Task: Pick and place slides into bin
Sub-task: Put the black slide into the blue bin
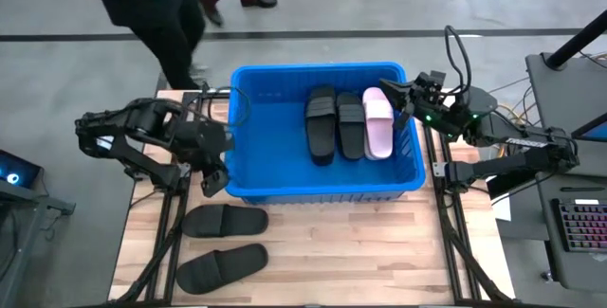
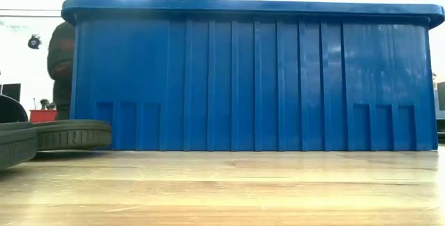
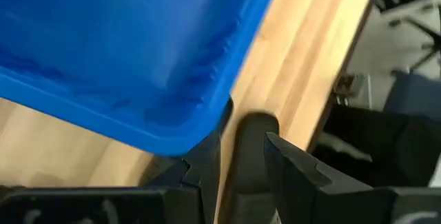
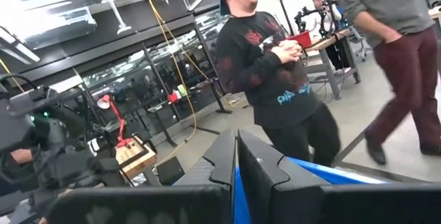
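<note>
Three slides already lie inside the bin [image 1: 247, 109], which fills the centre of the high view: two black ones [image 1: 321, 123] and [image 1: 350, 123] and a pink one [image 1: 378, 123], side by side toward the bin's right end. Two more black slides rest on the table [image 1: 379, 251] in the lower left of that view, one [image 1: 225, 221] just below the bin's front wall, the other [image 1: 221, 266] below it.

I read the slides as light, flexible foam with a matte, non-slip surface; I would take hold across the wide strap.

My left gripper [image 1: 213, 177] sits at the bin's lower-left corner, fingers partly closed and empty. My right gripper [image 1: 403, 95] hovers over the bin's upper-right rim, fingers fully closed and empty.

I judge the bin's left half open for drops. The rim is raised, so a carried slide must clear it. The table's lower right is free for moving.
</note>
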